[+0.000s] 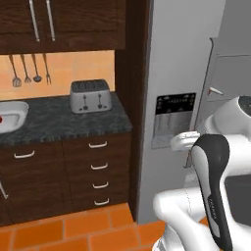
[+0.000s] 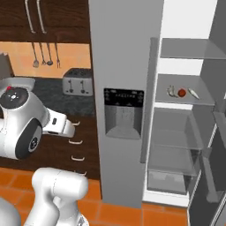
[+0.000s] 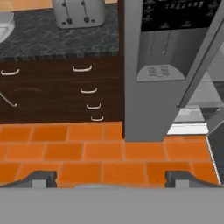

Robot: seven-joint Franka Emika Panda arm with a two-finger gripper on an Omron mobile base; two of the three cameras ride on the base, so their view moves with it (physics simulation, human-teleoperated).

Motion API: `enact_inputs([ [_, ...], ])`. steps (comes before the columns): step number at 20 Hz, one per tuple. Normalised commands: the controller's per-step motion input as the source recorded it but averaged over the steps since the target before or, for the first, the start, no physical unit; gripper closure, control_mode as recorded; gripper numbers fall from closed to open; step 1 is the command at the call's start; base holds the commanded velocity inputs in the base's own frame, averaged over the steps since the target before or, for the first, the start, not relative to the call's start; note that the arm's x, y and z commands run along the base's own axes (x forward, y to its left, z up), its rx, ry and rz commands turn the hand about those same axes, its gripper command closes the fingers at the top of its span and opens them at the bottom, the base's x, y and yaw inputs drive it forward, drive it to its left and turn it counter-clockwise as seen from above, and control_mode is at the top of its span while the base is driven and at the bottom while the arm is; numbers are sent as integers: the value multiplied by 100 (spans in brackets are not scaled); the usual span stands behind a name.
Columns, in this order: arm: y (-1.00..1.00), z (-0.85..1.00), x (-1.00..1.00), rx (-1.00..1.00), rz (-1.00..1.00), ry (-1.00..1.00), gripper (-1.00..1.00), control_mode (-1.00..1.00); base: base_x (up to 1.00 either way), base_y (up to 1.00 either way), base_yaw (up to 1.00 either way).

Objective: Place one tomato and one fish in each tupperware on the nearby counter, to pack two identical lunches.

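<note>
In the left base view, the black marbled counter [image 1: 63, 117] runs along the wall over dark wood drawers [image 1: 98, 171] with curved silver handles. A steel toaster [image 1: 89, 95] stands on it toward its right end, below hanging utensils [image 1: 29, 68] on the orange backsplash. At the far left edge, a pale tupperware [image 1: 12, 113] sits on the counter, cut off by the frame, with a bit of red, a tomato [image 1: 1, 119], just showing inside it. To the right of the cabinets stands the grey fridge door [image 1: 176, 98] with its dispenser panel [image 1: 173, 120]. The white arm [image 1: 211, 186] rises in the lower right.

In the right base view, the fridge stands open to the right of that door. On a middle shelf [image 2: 181, 86] lie a second red tomato [image 2: 182, 92] with a slender silvery fish [image 2: 193, 92] just to its right and another pale, small item to its left that is too small to tell for sure. The toaster [image 2: 78, 81] and the counter [image 2: 53, 97] sit beyond the arm on the left.

In the hand view, the hand [image 3: 111, 177] points down at the orange floor tiles [image 3: 105, 153], its two dark fingertips [image 3: 41, 177] spread wide apart at the bottom with nothing between them. Above are the drawers [image 3: 57, 92], the counter [image 3: 57, 35], the toaster [image 3: 78, 12], a corner of the tupperware [image 3: 5, 22] at the upper left, and the fridge door [image 3: 162, 65].
</note>
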Motion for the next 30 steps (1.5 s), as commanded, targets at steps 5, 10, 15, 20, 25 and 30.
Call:
enact_inputs([
  [5, 0, 0, 0, 0, 0, 0, -100, 100, 22, -93, -1],
  [10, 0, 0, 0, 0, 0, 0, -100, 100, 46, -60, 0],
  [15, 0, 0, 0, 0, 0, 0, -100, 100, 62, -19, 0],
  [20, 0, 0, 0, 0, 0, 0, -100, 100, 26, -33, 0],
  [25, 0, 0, 0, 0, 0, 0, -100, 100, 76, -32, -13],
  [30, 0, 0, 0, 0, 0, 0, -100, 100, 79, -12, -16],
])
